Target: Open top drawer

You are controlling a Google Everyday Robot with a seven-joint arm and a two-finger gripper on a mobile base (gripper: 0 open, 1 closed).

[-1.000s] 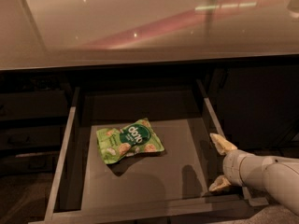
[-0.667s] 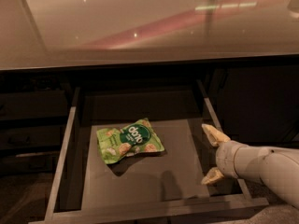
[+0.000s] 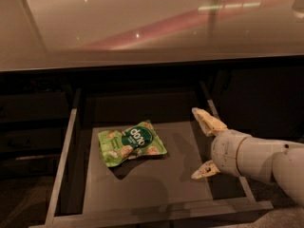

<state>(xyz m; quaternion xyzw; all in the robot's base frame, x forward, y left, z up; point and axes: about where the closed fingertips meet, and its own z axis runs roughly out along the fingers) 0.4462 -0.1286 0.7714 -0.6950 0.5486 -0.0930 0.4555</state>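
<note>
Plainly pulled out, the top drawer (image 3: 61, 175) juts from under the front edge of the glossy tabletop (image 3: 142, 27), its shallow grey tray boxed by thin straight walls. A crinkled green snack bag (image 3: 132, 143) lies near the tray's middle, with bare matte floor all round it. Toward the tabletop's front right corner, the pincer (image 3: 194, 144) hangs over the tray's right side, its pale tapered fingers (image 3: 206, 121) spread wide, gripping nothing, clear of the bag. The smooth white arm (image 3: 266, 158) crosses the right wall.
</note>
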